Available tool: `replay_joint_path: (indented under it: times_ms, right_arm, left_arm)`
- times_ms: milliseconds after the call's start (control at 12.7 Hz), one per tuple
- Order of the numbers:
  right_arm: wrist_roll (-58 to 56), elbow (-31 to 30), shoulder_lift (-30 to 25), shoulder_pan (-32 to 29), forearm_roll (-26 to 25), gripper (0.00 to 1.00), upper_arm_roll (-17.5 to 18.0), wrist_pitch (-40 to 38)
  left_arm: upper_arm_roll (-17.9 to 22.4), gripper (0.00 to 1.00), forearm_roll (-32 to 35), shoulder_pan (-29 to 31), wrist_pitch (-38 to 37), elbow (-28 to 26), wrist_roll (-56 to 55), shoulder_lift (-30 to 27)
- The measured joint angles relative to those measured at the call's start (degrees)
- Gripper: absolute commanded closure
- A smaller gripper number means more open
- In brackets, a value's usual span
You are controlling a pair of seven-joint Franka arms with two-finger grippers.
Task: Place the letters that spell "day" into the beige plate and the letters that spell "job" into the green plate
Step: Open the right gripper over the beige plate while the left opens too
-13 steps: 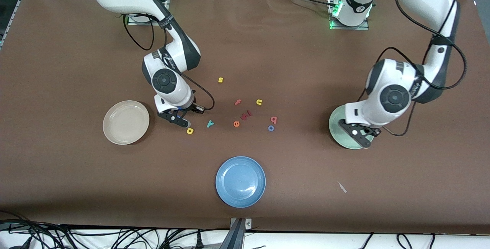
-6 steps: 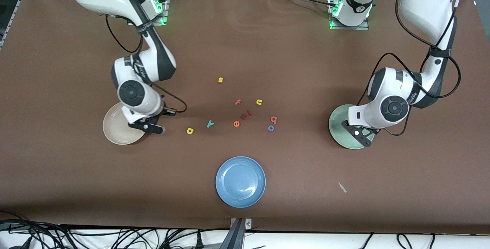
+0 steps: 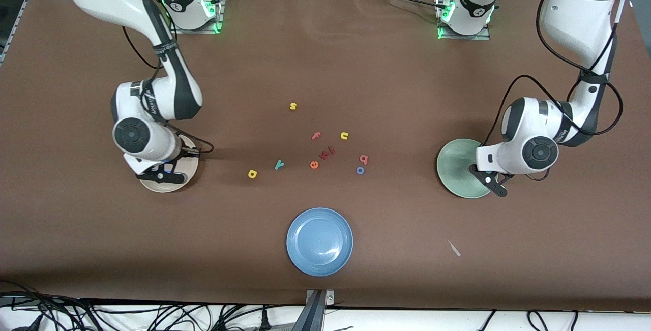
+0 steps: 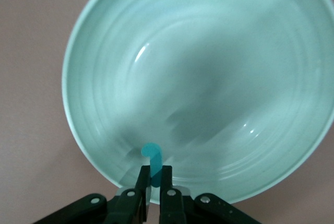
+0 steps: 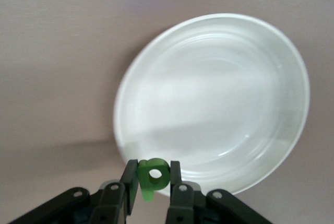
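Observation:
My right gripper hangs over the beige plate, shut on the dark green "d". In the right wrist view the gripper sits above the plate's rim. My left gripper is over the edge of the green plate, shut on the teal "j"; the left wrist view shows the gripper over the plate. On the table between the plates lie the yellow "a", teal "y", blue "o" and pinkish "b".
A blue plate sits nearest the front camera at mid-table. Other loose letters lie in the middle: orange "e", pink "f", yellow "u", yellow "s" and small red pieces.
My right arm has carried the "d" from beside the yellow "a" to over the beige plate. My left gripper has drifted slightly toward its own end of the table, staying over the green plate.

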Motion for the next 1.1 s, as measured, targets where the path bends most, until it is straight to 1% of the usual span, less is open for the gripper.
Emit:
replay_joint_path:
  times_ms: [79, 158, 237, 394, 631, 789, 1026, 1104]
  right_arm:
    - [-2.33, 0.00, 0.25, -1.97, 0.19, 0.60, -0.06, 0.12]
    - [-3.85, 0.00, 0.55, -3.56, 0.51, 0.13, -0.08, 0.24]
    - [-4.25, 0.00, 0.89, -4.40, 0.98, 0.00, -0.07, 0.43]
    - [-4.24, 0.18, 1.32, -4.32, 3.08, 0.00, 0.13, 0.64]
    - [-3.70, 1.01, 1.31, -2.59, 5.58, 0.00, 0.86, 0.63]
    - [1.11, 1.75, 1.31, -1.35, 5.81, 0.00, 2.36, 0.63]
    - [11.71, 3.67, 1.34, -0.15, 5.82, 0.00, 6.47, 0.84]
    - [14.94, 4.46, 1.61, 0.43, 5.82, 0.00, 7.20, 1.15]
  left_arm:
    - [-0.02, 0.98, 0.00, 0.06, 0.01, 0.00, 0.00, 0.43]
    - [-0.17, 0.98, 0.00, 0.05, 0.03, 0.00, 0.00, 0.68]
    - [-0.31, 0.89, 0.00, 0.03, 0.03, 0.00, 0.00, 0.76]
    - [-0.48, 0.00, 0.00, -0.03, 0.03, 0.00, 0.00, 0.76]
    - [-1.04, 0.00, 0.00, 0.01, 0.03, 0.13, 0.02, 0.75]
    - [-2.04, 0.00, 0.00, 0.00, -0.46, 0.55, 0.02, 0.53]
    - [-4.56, 0.00, -0.81, -0.04, -5.71, 2.70, -0.25, -1.71]
    - [-5.47, 0.00, -3.17, -0.16, -8.35, 4.32, -0.64, -2.44]
